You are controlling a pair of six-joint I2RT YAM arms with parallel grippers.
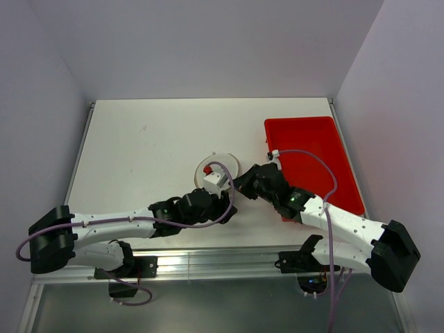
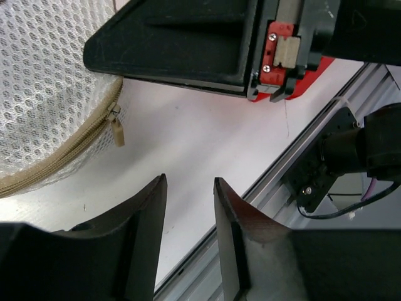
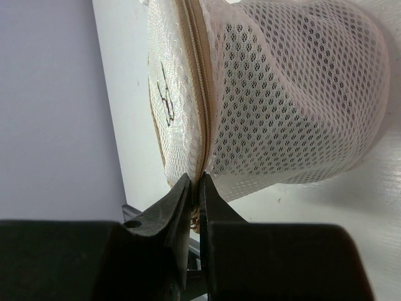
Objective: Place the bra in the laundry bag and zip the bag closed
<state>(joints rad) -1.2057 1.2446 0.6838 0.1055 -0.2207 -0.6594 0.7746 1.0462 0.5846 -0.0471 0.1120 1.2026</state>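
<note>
1. The laundry bag (image 1: 216, 166), white mesh with a beige zipper, sits mid-table (image 1: 139, 152), left of the red tray (image 1: 312, 139).
2. The right gripper (image 3: 194, 182) is pinched tight on the bag's zipper edge at its near end.
3. The left gripper (image 2: 190, 182) has its jaws parted with nothing between them, over bare table just beside the bag; the zipper pull (image 2: 116, 128) hangs near, untouched.
4. A small dark mark (image 3: 164, 94) shows through the mesh; whether it is the bra cannot be told.

The left arm (image 1: 118, 223) and right arm (image 1: 340, 220) are being held angled inward. The left gripper (image 2: 189, 183) is being held with its 2 fingers apart, the right gripper (image 3: 195, 183) pinched tight.
</note>
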